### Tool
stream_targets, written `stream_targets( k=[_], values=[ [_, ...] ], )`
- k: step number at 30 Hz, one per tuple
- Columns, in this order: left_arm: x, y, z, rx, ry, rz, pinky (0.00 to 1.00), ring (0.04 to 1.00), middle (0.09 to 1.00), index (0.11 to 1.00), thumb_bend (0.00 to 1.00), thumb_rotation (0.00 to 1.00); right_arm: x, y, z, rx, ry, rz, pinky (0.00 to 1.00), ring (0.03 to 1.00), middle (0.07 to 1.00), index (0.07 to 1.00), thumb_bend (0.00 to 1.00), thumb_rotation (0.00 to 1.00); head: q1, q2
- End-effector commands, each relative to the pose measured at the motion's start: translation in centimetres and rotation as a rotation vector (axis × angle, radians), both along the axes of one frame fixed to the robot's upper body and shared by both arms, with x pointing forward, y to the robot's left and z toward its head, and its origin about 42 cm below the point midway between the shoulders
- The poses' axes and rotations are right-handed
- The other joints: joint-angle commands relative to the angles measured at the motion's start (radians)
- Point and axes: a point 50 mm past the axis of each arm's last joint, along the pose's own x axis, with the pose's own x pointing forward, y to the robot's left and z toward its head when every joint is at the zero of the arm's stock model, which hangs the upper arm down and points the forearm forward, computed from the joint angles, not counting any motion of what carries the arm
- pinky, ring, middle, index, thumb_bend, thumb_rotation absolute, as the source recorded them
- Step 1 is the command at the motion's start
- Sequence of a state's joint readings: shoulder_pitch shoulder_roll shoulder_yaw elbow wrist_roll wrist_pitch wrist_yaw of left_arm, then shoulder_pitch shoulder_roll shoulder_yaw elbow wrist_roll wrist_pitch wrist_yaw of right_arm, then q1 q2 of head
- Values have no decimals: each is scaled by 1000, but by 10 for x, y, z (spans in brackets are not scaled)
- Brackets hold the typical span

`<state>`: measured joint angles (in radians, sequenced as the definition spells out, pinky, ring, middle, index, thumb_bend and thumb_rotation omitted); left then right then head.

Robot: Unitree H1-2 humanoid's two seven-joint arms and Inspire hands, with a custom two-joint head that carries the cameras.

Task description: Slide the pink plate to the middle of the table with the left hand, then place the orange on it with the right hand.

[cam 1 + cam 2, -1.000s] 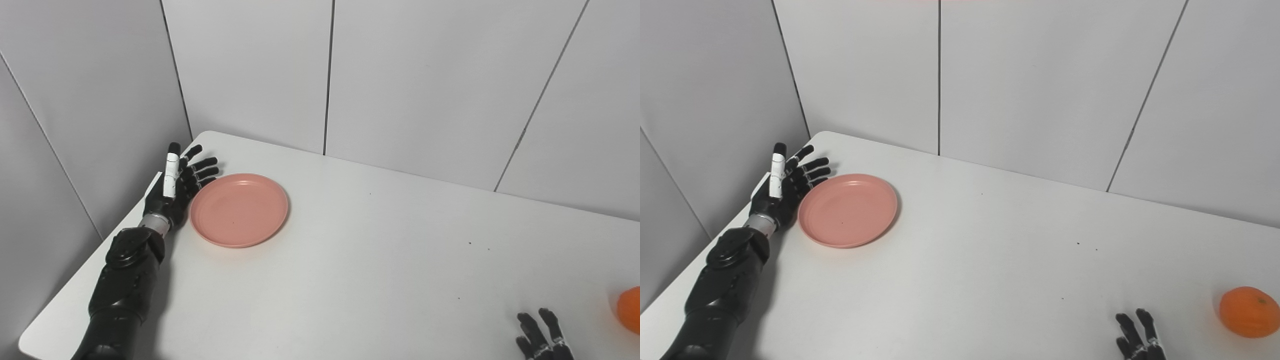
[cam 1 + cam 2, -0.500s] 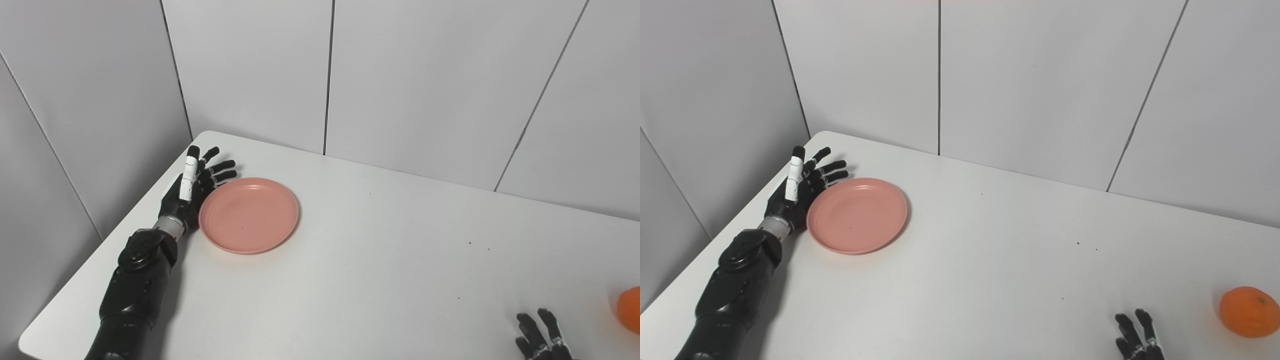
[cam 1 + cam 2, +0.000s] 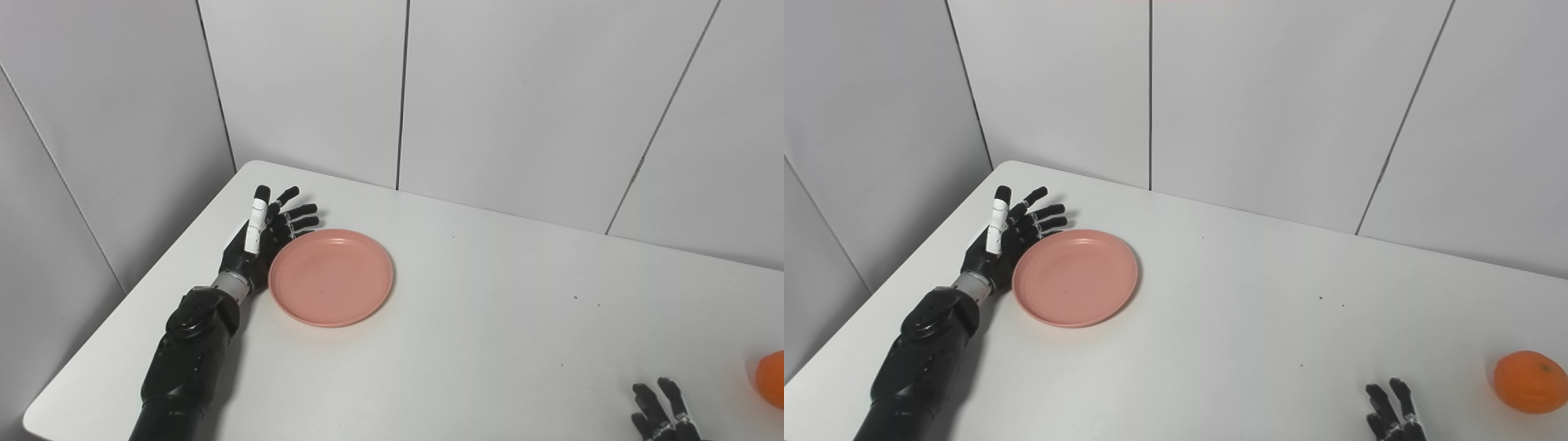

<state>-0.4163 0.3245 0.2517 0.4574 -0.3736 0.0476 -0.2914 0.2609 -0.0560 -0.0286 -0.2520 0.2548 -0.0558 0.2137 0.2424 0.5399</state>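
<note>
One white table (image 3: 1213, 318), grey panelled walls (image 3: 1262, 110), left hand (image 3: 1007, 236) spread against pink plate (image 3: 1075, 277), right hand (image 3: 1390, 416) splayed

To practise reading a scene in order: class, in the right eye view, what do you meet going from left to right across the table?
Black robotic left hand → round pink plastic plate → black fingers of the right hand at the bottom edge → round orange fruit.

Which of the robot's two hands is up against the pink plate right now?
The left hand, fingers spread, sits against the left rim of the round pink plate. The right hand rests far away at the table's near edge, beside the orange.
</note>
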Motion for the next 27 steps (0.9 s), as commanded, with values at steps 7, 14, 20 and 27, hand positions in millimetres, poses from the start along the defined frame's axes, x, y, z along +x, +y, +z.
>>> stream_targets(
  k=[7, 14, 20, 27],
  values=[
    [-3, -18, -3, -1, 14, -39, 723, 761, 777, 895, 1000, 967, -27, -2, -12, -10, 74, 3, 1000, 975, 904, 971, 870, 1000, -3, 4],
    [-4, -27, -13, -12, 42, -52, 729, 777, 801, 915, 1000, 967, -28, 0, -11, -9, 71, 11, 1000, 971, 900, 967, 865, 1000, -12, 10],
    [-4, -37, -22, -35, 59, -71, 744, 803, 814, 933, 973, 979, -27, 2, -9, -7, 68, 13, 1000, 978, 908, 969, 832, 1000, -21, 13],
    [-3, -49, -30, -47, 72, -64, 725, 792, 793, 920, 988, 981, -27, 5, -8, -8, 70, 16, 1000, 972, 904, 961, 841, 1000, -42, 24]
  ],
)
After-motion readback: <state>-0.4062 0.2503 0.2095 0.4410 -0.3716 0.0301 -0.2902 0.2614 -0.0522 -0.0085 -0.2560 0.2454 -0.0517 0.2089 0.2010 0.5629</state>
